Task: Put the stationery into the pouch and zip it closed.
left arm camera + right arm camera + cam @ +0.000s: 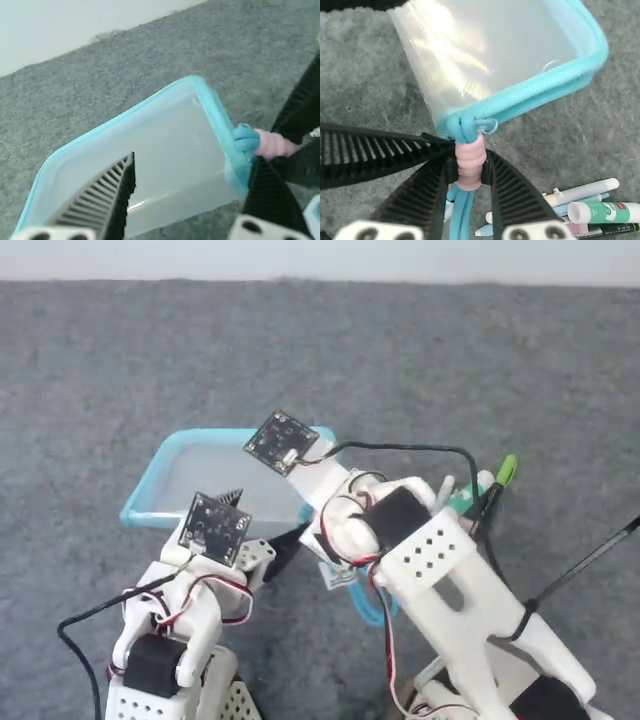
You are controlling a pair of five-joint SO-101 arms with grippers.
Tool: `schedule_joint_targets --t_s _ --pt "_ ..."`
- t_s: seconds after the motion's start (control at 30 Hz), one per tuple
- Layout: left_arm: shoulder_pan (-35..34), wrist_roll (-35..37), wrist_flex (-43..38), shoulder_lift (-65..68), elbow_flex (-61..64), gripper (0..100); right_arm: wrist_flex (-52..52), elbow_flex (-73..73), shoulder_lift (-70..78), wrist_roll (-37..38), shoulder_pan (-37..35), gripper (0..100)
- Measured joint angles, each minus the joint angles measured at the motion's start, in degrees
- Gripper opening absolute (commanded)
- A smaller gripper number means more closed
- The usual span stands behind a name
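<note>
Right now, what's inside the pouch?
Nothing shows through the clear pouch; pens and glue stick lie outside on the carpet. The part under the left hand is empty too.

Grey felt-like table cover (150, 360); pale wall (300, 255) strip behind.

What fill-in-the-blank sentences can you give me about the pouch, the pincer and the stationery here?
1. The right pincer is shut on the ____ zipper pull.
2. The stationery lies on the carpet, not yet ____ the pouch.
3. The carpet under the pouch is ____ in colour.

Missing words: pink; inside; grey.
</note>
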Motion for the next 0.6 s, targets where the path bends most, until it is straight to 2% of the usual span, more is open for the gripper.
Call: schedule_joint_targets --t_s 0.2,0.43,0.6 --pt "0.0 0.0 0.0 0.0 0.0 34 0.0 0.0 0.0 0.0 -0.1 0.6" --pt "0.3 0.0 -6.3 0.0 6.6 34 0.1 0.1 0.0 0.0 -0.2 0.6" --pt "0.2 0.2 -7.4 0.0 7.3 34 1.6 0.0 -1.4 0.1 0.0 0.6"
